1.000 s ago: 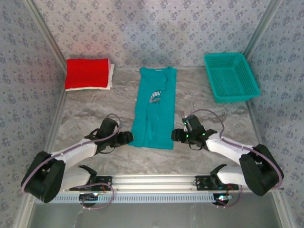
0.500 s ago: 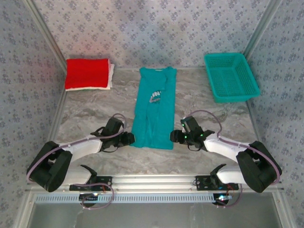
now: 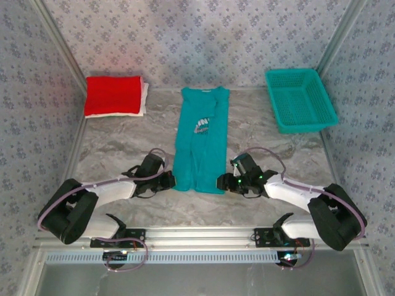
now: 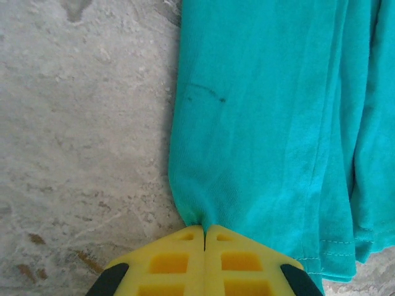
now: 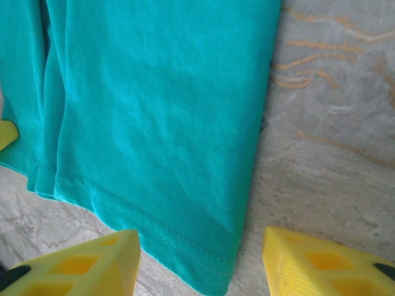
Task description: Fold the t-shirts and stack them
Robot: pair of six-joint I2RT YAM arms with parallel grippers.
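Observation:
A teal t-shirt [image 3: 199, 142] with a white print lies as a long narrow strip down the middle of the table, sleeves folded in. My left gripper [image 3: 170, 182] is shut on its near left hem corner [image 4: 196, 213], the cloth bunching into the yellow fingers [image 4: 179, 259]. My right gripper [image 3: 222, 183] stands open around the near right hem corner [image 5: 216, 271], one yellow finger [image 5: 86, 265] on the cloth side, the other [image 5: 308, 265] over bare table. A folded red shirt [image 3: 113, 94] lies on a white one [image 3: 144, 98] at the back left.
A teal plastic mesh basket [image 3: 300, 99] stands at the back right. Patterned walls close in the grey marbled table [image 3: 123, 142] on three sides. A metal rail [image 3: 197, 234] runs along the near edge.
Both grippers have moved inward to the shirt's near hem corners. The left one has closed on its corner and the hem has shifted slightly.

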